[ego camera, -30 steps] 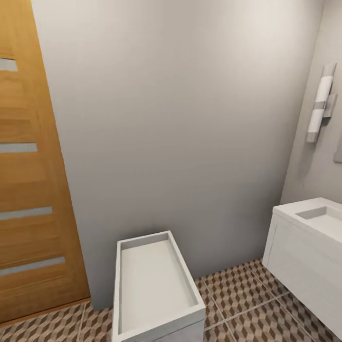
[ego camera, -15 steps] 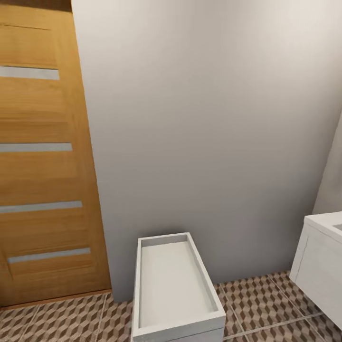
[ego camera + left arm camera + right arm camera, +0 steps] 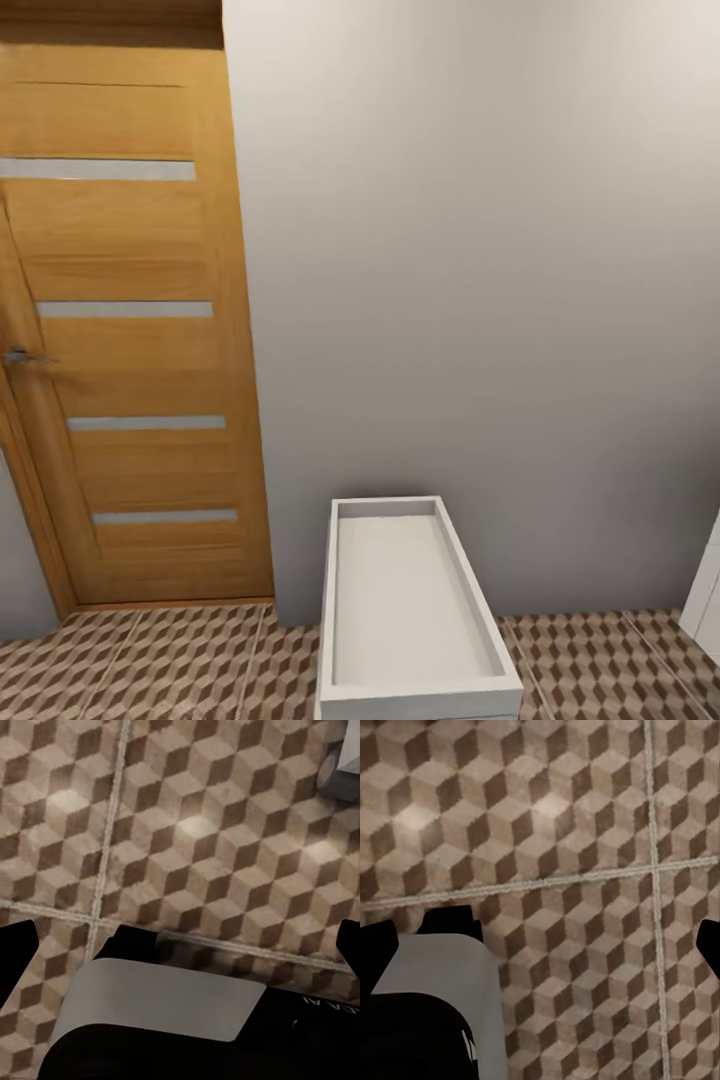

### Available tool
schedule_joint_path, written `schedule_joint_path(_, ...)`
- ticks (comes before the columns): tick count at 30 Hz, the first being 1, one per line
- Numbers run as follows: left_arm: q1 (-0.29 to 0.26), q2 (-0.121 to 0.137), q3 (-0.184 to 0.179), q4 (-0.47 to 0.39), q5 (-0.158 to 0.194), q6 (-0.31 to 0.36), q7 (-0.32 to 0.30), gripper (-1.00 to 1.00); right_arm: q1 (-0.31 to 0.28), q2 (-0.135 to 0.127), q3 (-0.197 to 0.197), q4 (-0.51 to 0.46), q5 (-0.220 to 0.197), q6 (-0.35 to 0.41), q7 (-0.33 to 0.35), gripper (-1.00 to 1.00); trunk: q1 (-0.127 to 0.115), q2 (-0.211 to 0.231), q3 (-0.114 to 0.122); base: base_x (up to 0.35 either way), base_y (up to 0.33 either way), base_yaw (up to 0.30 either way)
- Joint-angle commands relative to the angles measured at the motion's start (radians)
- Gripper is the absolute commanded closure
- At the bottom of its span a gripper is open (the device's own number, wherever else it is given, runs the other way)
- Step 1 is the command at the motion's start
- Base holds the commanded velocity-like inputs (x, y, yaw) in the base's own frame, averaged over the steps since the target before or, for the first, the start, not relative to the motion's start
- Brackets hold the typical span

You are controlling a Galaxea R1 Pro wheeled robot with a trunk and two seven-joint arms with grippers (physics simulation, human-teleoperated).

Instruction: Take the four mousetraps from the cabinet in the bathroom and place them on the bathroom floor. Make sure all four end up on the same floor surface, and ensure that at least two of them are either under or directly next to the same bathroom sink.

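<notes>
Both pincers, left (image 3: pixel 180 945) and right (image 3: pixel 544 937), hang spread over the matte cube-patterned bathroom floor (image 3: pixel 577 832).

Bathroom corner: door, wall, white box on tiles.
Orange-brown wooden door (image 3: pixel 130 330) w/ four pale horizontal strips at left, metal handle (image 3: pixel 20 355) on its left edge. Plain grey wall (image 3: pixel 470 280) centre/right. Open-top white box (image 3: pixel 412 600) against wall, on cube-pattern bathroom floor (image 3: pixel 180 665). White unit edge (image 3: pixel 706 600) far right.

view: head camera has swung left (the room itself has not moved) | wooden door (image 3: pixel 130 340): now nearly whole, handle visible | white open-topped box (image 3: pixel 412 610): shifted rightward in frame | sink unit (image 3: pixel 706 600): only a sliver at right edge
</notes>
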Motion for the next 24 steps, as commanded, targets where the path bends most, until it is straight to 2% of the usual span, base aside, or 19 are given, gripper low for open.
schedule_joint_path(1, -0.001, 0.000, -0.008, 0.000, 0.007, -0.003, 0.003, -1.00, -0.001, 0.000, 0.005, 0.003, -0.007, -0.006, -0.001, -1.00, 0.000, -0.001, -0.001, 0.000, 0.000, 0.287)
schedule_joint_path(13, -0.001, 0.012, -0.008, 0.000, 0.009, -0.002, 0.003, -1.00, -0.001, 0.000, 0.005, 0.003, -0.007, -0.006, -0.001, -1.00, 0.000, -0.001, 0.006, 0.000, 0.000, 0.287)
schedule_joint_path(16, -0.001, 0.026, -0.008, 0.000, 0.009, -0.002, 0.004, -1.00, -0.001, 0.000, 0.005, 0.003, -0.007, -0.006, -0.001, -1.00, 0.000, -0.001, 0.007, 0.000, 0.000, 0.287)
schedule_joint_path(19, -0.001, 0.055, -0.009, 0.000, 0.010, -0.001, 0.005, -1.00, -0.001, 0.000, 0.005, 0.003, -0.007, -0.006, -0.001, -1.00, 0.000, -0.001, 0.009, 0.000, 0.000, 0.287)
schedule_joint_path(24, -0.001, 0.083, -0.009, 0.000, 0.011, 0.001, 0.004, -1.00, -0.001, 0.000, 0.005, 0.003, -0.007, -0.007, -0.001, -1.00, 0.000, -0.001, 0.011, 0.000, 0.000, 0.287)
